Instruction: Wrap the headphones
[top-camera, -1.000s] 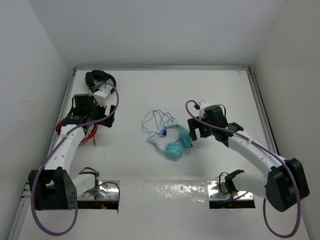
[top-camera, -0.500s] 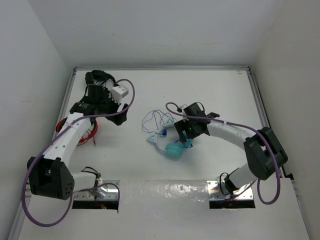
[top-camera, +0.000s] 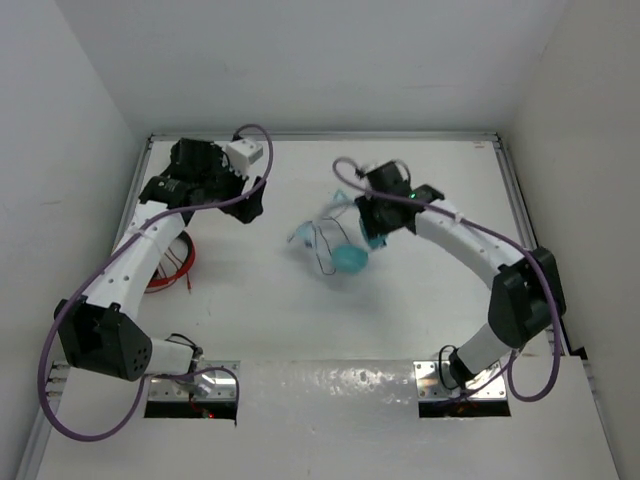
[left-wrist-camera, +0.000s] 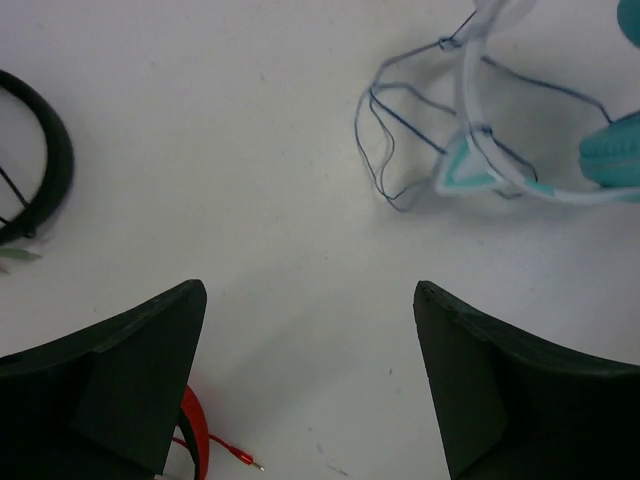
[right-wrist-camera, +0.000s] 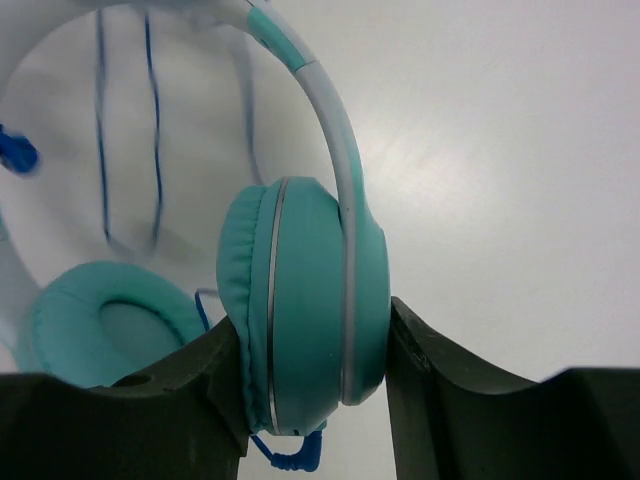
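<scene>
**Right wrist and left wrist views.** We see the right tool (right-wrist-camera: 312, 375) clamped on one turquoise earcup (right-wrist-camera: 300, 290) of the teal headphones (right-wrist-camera: 335, 120), near the middle of the table (top-camera: 250, 320). Their thin cable (left-wrist-camera: 385, 150) trails in loops. The left tool (left-wrist-camera: 305, 310) gapes wide above the table, with black headphones (left-wrist-camera: 55, 160) to one side and the teal pair to the other.

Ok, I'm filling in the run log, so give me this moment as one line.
right gripper: shut on headphones | left gripper: open, holding nothing | cable: loose, not yet wrapped
</scene>
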